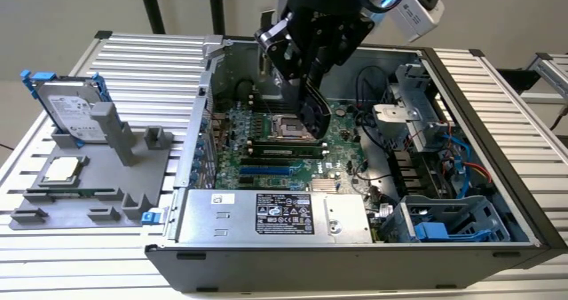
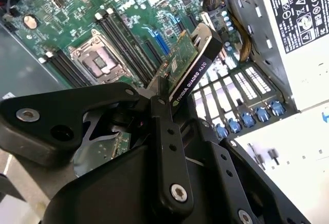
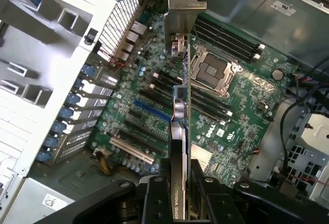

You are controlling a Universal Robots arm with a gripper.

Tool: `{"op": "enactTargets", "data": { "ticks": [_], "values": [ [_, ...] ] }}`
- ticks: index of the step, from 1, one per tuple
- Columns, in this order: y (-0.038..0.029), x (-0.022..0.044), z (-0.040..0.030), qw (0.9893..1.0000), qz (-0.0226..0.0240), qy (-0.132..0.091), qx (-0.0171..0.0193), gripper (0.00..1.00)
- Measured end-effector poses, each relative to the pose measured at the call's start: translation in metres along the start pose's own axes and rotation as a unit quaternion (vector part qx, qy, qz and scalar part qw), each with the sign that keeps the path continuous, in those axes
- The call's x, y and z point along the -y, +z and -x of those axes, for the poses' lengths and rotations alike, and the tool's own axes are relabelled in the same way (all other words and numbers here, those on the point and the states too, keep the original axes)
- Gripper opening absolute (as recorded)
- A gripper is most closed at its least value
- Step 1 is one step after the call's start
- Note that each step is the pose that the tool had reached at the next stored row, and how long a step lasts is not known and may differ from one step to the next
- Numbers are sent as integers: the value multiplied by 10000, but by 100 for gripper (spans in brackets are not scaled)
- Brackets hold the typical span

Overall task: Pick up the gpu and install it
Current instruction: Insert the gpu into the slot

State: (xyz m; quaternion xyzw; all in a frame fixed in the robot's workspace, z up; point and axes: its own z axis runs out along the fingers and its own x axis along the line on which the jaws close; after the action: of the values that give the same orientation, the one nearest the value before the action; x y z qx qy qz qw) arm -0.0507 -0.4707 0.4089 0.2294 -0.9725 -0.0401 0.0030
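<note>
Slatted bench (image 1: 133, 67), open case (image 1: 497, 114) | exterior view: gripper (image 1: 306, 80) at 12 o'clock of CPU socket (image 1: 288, 124), clamped on gpu (image 1: 318, 114) | likely light, stiff, fragile — grip flat faces.

Quick headcount: one gpu (image 2: 194, 62), one tool (image 3: 181, 184), one open pc case (image 1: 355, 268) with one motherboard (image 1: 266, 150), one bare cpu socket (image 1: 288, 126), one blue card slot (image 3: 151, 110) and one power supply (image 1: 266, 213). On the table (image 1: 142, 67) there's one grey holder (image 1: 89, 203), one hard drive (image 1: 69, 110) and one loose processor chip (image 1: 60, 170).
</note>
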Motion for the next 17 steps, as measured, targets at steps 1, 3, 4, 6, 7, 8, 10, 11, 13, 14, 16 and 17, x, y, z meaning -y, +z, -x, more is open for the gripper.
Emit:
{"op": "enactTargets", "data": {
  "ticks": [1,3,4,6,7,8,10,11,13,14,16,17],
  "values": [
    [0,0,0,10000,1,-45,-3,0],
    [0,0,1,9999,2,-131,-10,0],
    [0,1,1,9998,2,-178,-14,0],
    [0,1,2,9996,3,-266,-21,0],
    [0,1,2,9995,4,-310,-25,0],
    [0,1,2,9994,5,-356,-28,0],
    [0,2,3,9990,6,-450,-36,0],
    [0,2,4,9988,7,-498,-40,0],
    [0,2,4,9982,8,-591,-47,0],
    [0,2,4,9980,8,-637,-50,0],
    [0,3,5,9973,9,-728,-58,0],
    [0,3,5,9970,10,-772,-61,0]
  ]
}}
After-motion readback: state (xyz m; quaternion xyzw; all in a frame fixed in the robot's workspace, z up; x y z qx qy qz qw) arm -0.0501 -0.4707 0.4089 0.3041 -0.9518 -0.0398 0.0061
